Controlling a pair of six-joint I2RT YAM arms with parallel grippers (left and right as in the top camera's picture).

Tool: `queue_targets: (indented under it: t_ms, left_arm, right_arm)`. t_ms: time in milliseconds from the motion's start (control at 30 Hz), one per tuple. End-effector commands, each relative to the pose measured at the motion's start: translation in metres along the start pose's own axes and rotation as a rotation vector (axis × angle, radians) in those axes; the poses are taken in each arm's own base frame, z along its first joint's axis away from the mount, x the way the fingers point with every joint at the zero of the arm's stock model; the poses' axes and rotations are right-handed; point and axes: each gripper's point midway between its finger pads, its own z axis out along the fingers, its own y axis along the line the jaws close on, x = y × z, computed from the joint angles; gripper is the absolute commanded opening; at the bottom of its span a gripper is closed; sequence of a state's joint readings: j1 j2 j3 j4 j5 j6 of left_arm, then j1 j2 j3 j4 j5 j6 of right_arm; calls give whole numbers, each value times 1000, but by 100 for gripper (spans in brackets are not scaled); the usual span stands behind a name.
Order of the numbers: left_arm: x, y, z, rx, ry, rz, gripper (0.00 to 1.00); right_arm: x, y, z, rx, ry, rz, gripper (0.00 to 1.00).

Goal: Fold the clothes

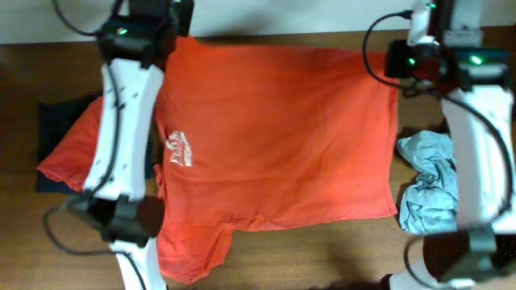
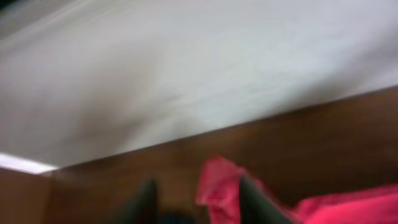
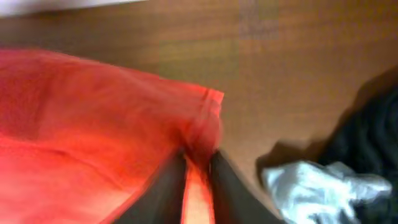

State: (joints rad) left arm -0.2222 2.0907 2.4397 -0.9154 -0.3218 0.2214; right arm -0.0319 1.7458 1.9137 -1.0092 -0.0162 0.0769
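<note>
In the overhead view a navy garment (image 1: 55, 121) lies at the far left, partly under a red cloth separate from the red-orange T-shirt (image 1: 290, 129). The T-shirt is spread flat over most of the table (image 1: 322, 254), white print (image 1: 179, 149) facing up, left of centre. Its top edge runs close along the table's far edge, where a white wall (image 1: 282, 16) begins, so there is little free wood up there. Its lower edge leaves a bare strip of wood along the bottom of the frame, wider toward the right.

The left gripper (image 2: 198, 185) hangs at the upper left corner of the T-shirt. Its fingers (image 2: 252, 199) are spread, and a crumpled tip of red cloth stands up between them against the right-hand one. That view is blurred.

The right gripper (image 3: 198, 163) is at the upper right corner. Its fingers (image 3: 163, 193) stand narrowly apart with the hem filling the gap. Whether they pinch it or only flank it, I cannot tell.

Just right of the T-shirt's right edge lies a crumpled grey-blue garment (image 1: 431, 181), and the right wrist view shows a black garment (image 3: 373, 137) beside it. Bare wood separates both from the hem.
</note>
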Motion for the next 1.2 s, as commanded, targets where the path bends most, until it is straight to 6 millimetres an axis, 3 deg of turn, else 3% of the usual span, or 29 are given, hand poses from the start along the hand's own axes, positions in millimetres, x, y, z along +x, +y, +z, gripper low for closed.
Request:
queue_targets:
  t_ms: [0, 100, 233, 367, 533, 667, 767, 867, 933, 1033, 1167]
  left_arm:
    - [11, 9, 34, -123, 31, 19, 60]
    - [13, 26, 32, -216, 48, 15, 82]
    - [6, 42, 8, -228, 29, -12, 99]
    - [-5, 55, -35, -179, -6, -44, 99]
    - [-16, 75, -114, -144, -72, -81, 99]
    - [-4, 88, -165, -136, -66, -137, 99]
    - [20, 77, -189, -42, 2, -129, 99]
    - [50, 59, -190, 55, 119, -170, 99]
    - [67, 50, -181, 85, 197, -199, 99]
    - [91, 34, -160, 117, 308, -201, 94]
    - [131, 7, -123, 163, 467, -178, 89]
  right_arm:
    - [-11, -20, 31, 78, -21, 19, 42]
    - [-14, -30, 36, 90, -29, 34, 57]
    - [-12, -41, 22, 102, -30, 53, 66]
    - [-5, -46, -3, 113, -16, 63, 66]
    - [-5, -42, -49, 109, -62, 62, 67]
    - [2, -36, -92, 88, -96, 65, 74]
    - [17, -30, -118, 60, -84, 78, 77]
    - [35, -27, -126, 46, -31, 134, 72]
    - [47, -28, -122, 51, 27, 165, 48]
    - [64, -29, -108, 63, 120, 198, 19]
    - [88, -32, -74, 80, 265, 210, 8]
